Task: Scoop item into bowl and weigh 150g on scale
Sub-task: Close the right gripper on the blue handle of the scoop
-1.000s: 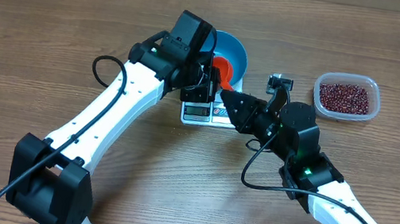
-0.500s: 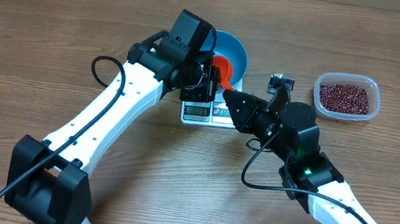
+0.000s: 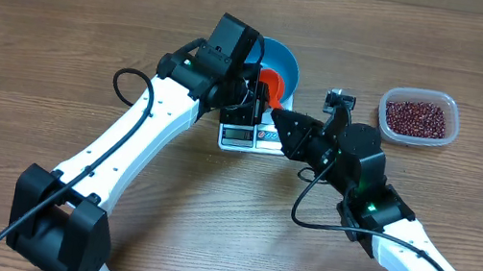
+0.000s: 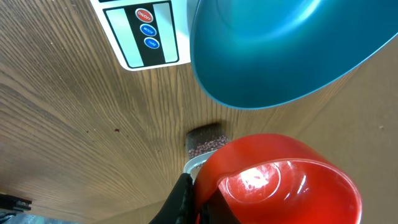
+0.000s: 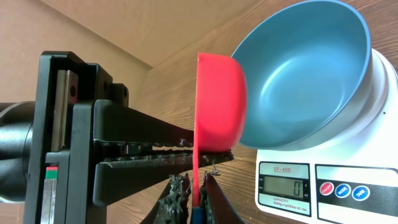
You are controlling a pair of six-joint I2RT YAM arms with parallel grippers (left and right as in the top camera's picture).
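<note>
Overhead, the left arm reaches in from the lower left of the wooden table, and the left gripper sits just above the scale. Its jaws are pressed together on the red scoop, which hangs at the near rim of the bowl. In the right wrist view the scoop stands on edge with its mouth turned sideways and overlaps the bowl's rim; contact between the two cannot be confirmed. The blue bowl rests on the platform of the white scale, and the display window reads zero. The left wrist view shows the bowl from above, with the scale's button panel beside it. The right gripper comes in from the lower right and meets the scoop above the scale's right side. Its fingers are drawn in narrowly on either side of the scoop's thin handle. Whether the pads bear on the handle cannot be told. Further right, well apart from the scale, stands the clear tub holding the beans as a maroon heap.
</note>
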